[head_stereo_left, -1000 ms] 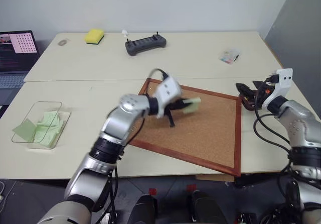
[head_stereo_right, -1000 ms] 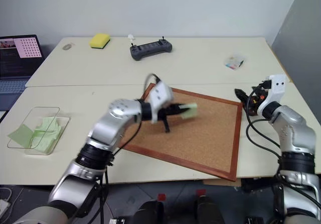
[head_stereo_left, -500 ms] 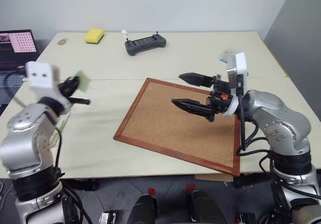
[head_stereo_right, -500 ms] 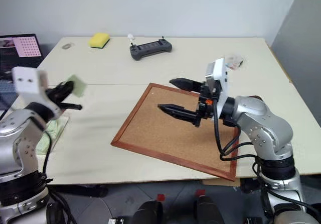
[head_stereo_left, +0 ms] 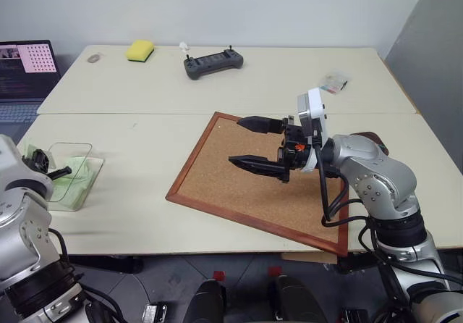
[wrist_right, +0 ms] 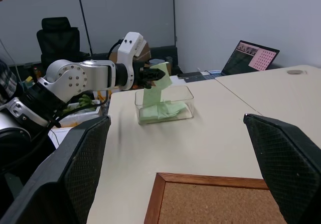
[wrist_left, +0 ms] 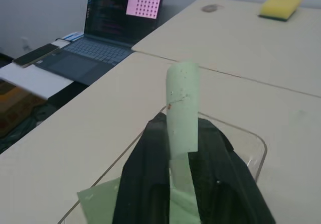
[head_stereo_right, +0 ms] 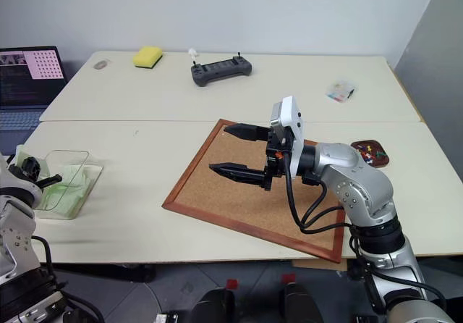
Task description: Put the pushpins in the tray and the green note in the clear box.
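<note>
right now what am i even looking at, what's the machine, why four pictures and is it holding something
It is a two-armed humanoid robot. Two pictures come from its head, one from each wrist. The left gripper pinches a pale-green paper note over a clear plastic box that already holds green slips. The right gripper hangs open over a wood-framed cork board. Behind it on the pale tables sit a dark reddish-brown oval tray holding coloured pushpins, a yellow sponge, a grey controller and a laptop.

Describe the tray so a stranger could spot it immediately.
Start at the corkboard in the middle of the table. Just off its far right corner sits the tray, a small dark reddish-brown oval dish holding coloured pushpins. The clear packet farther back is transparent, not dark.
</note>
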`<act>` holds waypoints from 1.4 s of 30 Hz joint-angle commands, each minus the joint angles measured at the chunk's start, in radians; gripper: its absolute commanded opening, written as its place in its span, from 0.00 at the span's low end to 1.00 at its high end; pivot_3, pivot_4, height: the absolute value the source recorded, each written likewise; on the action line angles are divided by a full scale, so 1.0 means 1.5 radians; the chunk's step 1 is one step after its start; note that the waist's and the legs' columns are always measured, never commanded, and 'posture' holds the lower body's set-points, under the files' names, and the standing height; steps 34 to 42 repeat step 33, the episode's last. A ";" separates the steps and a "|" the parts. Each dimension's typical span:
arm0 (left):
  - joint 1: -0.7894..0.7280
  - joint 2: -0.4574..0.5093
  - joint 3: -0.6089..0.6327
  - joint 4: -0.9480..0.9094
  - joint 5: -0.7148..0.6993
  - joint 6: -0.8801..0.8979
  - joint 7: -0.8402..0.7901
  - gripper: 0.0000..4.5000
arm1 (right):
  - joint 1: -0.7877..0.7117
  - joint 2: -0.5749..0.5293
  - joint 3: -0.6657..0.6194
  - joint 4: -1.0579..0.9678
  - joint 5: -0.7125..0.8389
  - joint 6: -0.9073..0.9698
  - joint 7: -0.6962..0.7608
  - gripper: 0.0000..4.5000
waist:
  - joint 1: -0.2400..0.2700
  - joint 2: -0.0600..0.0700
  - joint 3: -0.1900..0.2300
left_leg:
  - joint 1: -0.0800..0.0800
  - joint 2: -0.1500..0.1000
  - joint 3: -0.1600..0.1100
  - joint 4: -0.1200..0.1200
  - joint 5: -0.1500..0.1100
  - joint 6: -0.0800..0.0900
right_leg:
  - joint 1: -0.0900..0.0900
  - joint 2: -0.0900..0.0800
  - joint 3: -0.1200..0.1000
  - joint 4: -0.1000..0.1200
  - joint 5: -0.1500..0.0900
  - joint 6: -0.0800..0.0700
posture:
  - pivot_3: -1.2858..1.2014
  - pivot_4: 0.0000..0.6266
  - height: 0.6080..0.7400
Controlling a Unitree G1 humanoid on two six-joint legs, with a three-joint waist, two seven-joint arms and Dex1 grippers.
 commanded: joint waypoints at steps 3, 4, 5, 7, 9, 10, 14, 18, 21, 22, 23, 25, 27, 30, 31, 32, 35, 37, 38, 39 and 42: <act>0.002 0.023 0.014 -0.002 -0.016 -0.013 0.011 0.49 | -0.003 0.001 -0.010 -0.029 0.003 -0.001 -0.007 1.00 | 0.000 0.000 0.000 | 0.000 0.000 0.001 0.000 0.000 0.000 | 0.000 0.000 0.000 0.000 0.000 0.000 | 0.52 0.24 1.00; 0.002 0.025 0.014 -0.001 -0.018 -0.013 0.011 0.52 | -0.003 0.001 -0.010 -0.029 0.003 -0.001 -0.008 1.00 | 0.000 0.000 0.000 | 0.000 0.000 0.001 0.000 0.000 0.000 | 0.000 0.000 0.000 0.000 0.000 0.000 | 0.52 0.24 1.00; 0.002 0.027 0.013 0.000 -0.021 -0.013 0.012 0.57 | -0.003 0.002 -0.010 -0.028 0.001 -0.001 -0.009 1.00 | 0.000 0.000 0.000 | 0.000 0.000 0.001 0.000 0.000 0.000 | 0.000 0.000 0.000 0.000 0.000 0.000 | 0.52 0.24 1.00; 0.002 0.028 0.010 0.001 -0.026 -0.012 0.013 0.65 | -0.003 0.002 -0.010 -0.027 0.001 -0.001 -0.012 1.00 | 0.000 0.000 0.000 | 0.000 0.000 0.000 0.000 0.000 0.000 | 0.000 0.000 0.000 0.000 0.000 0.000 | 0.52 0.24 1.00; 0.002 0.029 0.006 0.002 -0.029 -0.011 0.012 0.73 | -0.003 0.003 -0.011 -0.028 0.002 0.000 -0.016 1.00 | 0.000 0.000 0.000 | 0.000 0.000 0.000 0.000 0.000 0.000 | 0.000 0.000 0.000 0.000 0.000 0.000 | 0.52 0.24 1.00; 0.002 0.030 0.005 0.003 -0.029 -0.011 0.012 0.79 | -0.002 0.003 -0.012 -0.029 0.002 0.001 -0.017 1.00 | 0.000 0.000 0.000 | 0.000 0.000 0.000 0.000 0.000 0.000 | 0.000 0.000 0.000 0.000 0.000 0.000 | 0.52 0.24 1.00; 0.002 0.038 0.000 -0.003 -0.036 -0.007 0.006 0.93 | 0.000 0.001 -0.014 -0.030 0.004 0.001 -0.022 1.00 | 0.000 0.000 0.000 | 0.000 0.000 0.000 0.000 0.000 0.000 | 0.000 0.000 0.000 0.000 0.000 0.000 | 0.52 0.24 1.00; 0.043 0.075 -0.073 -0.092 -0.042 -0.047 -0.086 0.99 | 0.014 -0.004 -0.037 -0.041 0.001 0.005 -0.055 1.00 | -0.001 0.000 0.000 | 0.000 0.000 0.000 0.000 0.000 0.000 | 0.000 0.000 0.000 0.000 0.000 0.000 | 0.52 0.24 1.00; 0.079 0.086 -0.128 -0.175 -0.055 -0.047 -0.128 0.99 | 0.046 -0.015 -0.050 -0.065 -0.044 -0.001 -0.123 1.00 | 0.003 0.000 0.000 | -0.001 0.000 0.000 0.000 0.000 0.000 | 0.000 -0.001 0.001 -0.001 0.000 0.000 | 0.52 0.24 1.00; 0.092 0.071 -0.154 -0.216 -0.065 -0.044 -0.131 0.99 | 0.072 -0.014 -0.057 -0.073 -0.068 -0.006 -0.158 1.00 | 0.003 0.000 0.000 | -0.001 -0.001 0.000 0.000 0.000 0.000 | 0.000 -0.002 0.001 -0.001 0.000 0.000 | 0.52 0.24 1.00; 0.104 0.048 -0.177 -0.254 -0.077 -0.039 -0.128 0.99 | 0.096 -0.013 -0.063 -0.080 -0.093 -0.015 -0.189 1.00 | 0.004 -0.001 0.000 | -0.001 -0.001 0.000 0.000 0.000 0.000 | 0.000 -0.002 0.001 -0.001 0.000 0.000 | 0.52 0.24 1.00; 0.125 -0.003 -0.224 -0.310 -0.092 -0.032 -0.113 0.99 | 0.137 -0.008 -0.073 -0.089 -0.141 -0.027 -0.249 1.00 | 0.004 -0.001 0.000 | -0.001 -0.002 0.001 0.000 0.000 -0.001 | 0.001 -0.003 0.002 -0.001 0.000 0.000 | 0.52 0.24 1.00; 0.149 -0.037 -0.283 -0.335 -0.065 -0.058 -0.099 0.99 | 0.169 0.000 -0.077 -0.094 -0.191 -0.047 -0.301 1.00 | 0.003 -0.001 0.000 | -0.001 -0.002 0.002 0.000 0.000 -0.001 | 0.001 -0.003 0.002 -0.001 0.000 0.000 | 0.52 0.24 1.00; 0.178 -0.097 -0.368 -0.337 -0.025 -0.095 -0.069 0.99 | 0.224 0.023 -0.086 -0.101 -0.258 -0.071 -0.386 1.00 | -0.001 0.000 0.000 | 0.000 -0.001 0.003 0.000 0.000 0.000 | 0.000 -0.002 0.002 0.000 0.000 0.000 | 0.52 0.24 1.00; 0.186 -0.107 -0.383 -0.331 -0.010 -0.107 -0.062 0.99 | 0.238 0.030 -0.086 -0.103 -0.271 -0.077 -0.400 1.00 | -0.002 0.000 0.000 | 0.000 0.000 0.004 0.000 0.000 0.000 | 0.000 0.000 0.003 0.000 0.000 0.000 | 0.52 0.24 1.00; 0.194 -0.130 -0.389 -0.322 -0.006 -0.118 -0.048 0.99 | 0.258 0.039 -0.084 -0.105 -0.284 -0.086 -0.413 1.00 | -0.002 0.000 0.000 | 0.001 0.000 0.005 0.000 0.000 0.000 | 0.000 0.000 0.003 0.000 0.000 0.000 | 0.52 0.24 1.00; 0.201 -0.150 -0.393 -0.315 0.000 -0.130 -0.033 0.99 | 0.280 0.047 -0.081 -0.107 -0.297 -0.096 -0.425 1.00 | -0.002 0.000 0.000 | 0.001 0.000 0.006 0.000 0.000 0.000 | 0.000 0.001 0.003 0.000 0.000 0.000 | 0.52 0.24 1.00; 0.201 -0.150 -0.393 -0.315 0.000 -0.130 -0.033 0.99 | 0.280 0.047 -0.081 -0.107 -0.297 -0.096 -0.425 1.00 | -0.002 0.000 0.000 | 0.001 0.000 0.006 0.000 0.000 0.000 | 0.000 0.001 0.003 0.000 0.000 0.000 | 0.52 0.24 1.00; 0.201 -0.150 -0.393 -0.315 0.000 -0.130 -0.033 0.99 | 0.280 0.047 -0.081 -0.107 -0.297 -0.096 -0.425 1.00 | -0.002 0.000 0.000 | 0.001 0.000 0.006 0.000 0.000 0.000 | 0.000 0.001 0.003 0.000 0.000 0.000 | 0.52 0.24 1.00; 0.201 -0.150 -0.393 -0.315 0.000 -0.130 -0.033 0.99 | 0.280 0.047 -0.081 -0.107 -0.297 -0.096 -0.425 1.00 | -0.002 0.000 0.000 | 0.001 0.000 0.006 0.000 0.000 0.000 | 0.000 0.001 0.003 0.000 0.000 0.000 | 0.52 0.24 1.00; 0.201 -0.150 -0.393 -0.315 0.000 -0.130 -0.033 0.99 | 0.280 0.047 -0.081 -0.107 -0.297 -0.096 -0.425 1.00 | -0.002 0.000 0.000 | 0.001 0.000 0.006 0.000 0.000 0.000 | 0.000 0.001 0.003 0.000 0.000 0.000 | 0.52 0.24 1.00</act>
